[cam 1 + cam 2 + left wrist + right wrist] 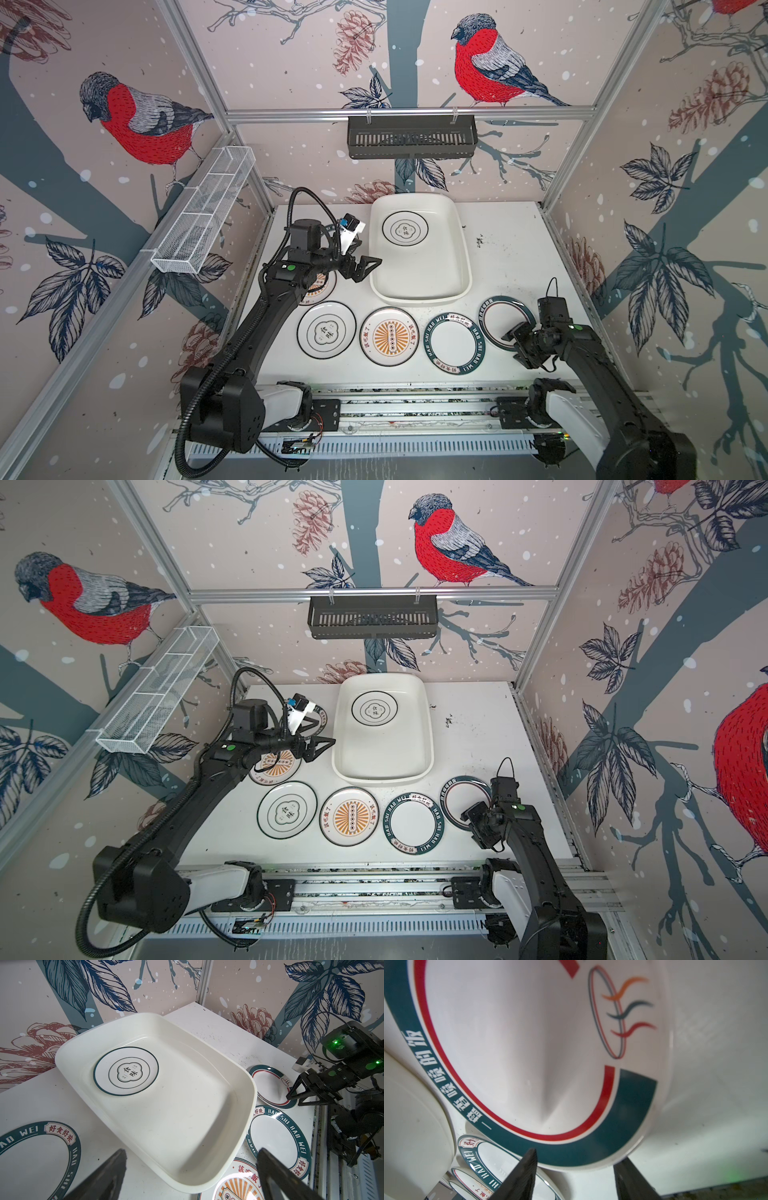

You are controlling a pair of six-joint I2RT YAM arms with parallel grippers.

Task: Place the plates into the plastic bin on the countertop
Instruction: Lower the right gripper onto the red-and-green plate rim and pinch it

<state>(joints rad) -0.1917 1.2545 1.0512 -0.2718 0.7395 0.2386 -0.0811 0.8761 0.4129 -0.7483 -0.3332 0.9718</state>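
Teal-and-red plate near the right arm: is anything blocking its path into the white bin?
Nothing visible does. The teal-and-red plate lies off the near right corner of the bin; the bin's near half is bare, with the stored plate at its far end.

Black left arm (266, 320) with corrugated cable (184, 419); black right arm (598, 361); white base links (282, 400); green stickers (291, 268)

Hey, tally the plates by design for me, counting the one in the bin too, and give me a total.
Cloud-emblem plates: 2
Orange sunburst plates: 2
HAO WEI teal-rim plates: 2
Teal-and-red-rim plate: 1
Total: 7
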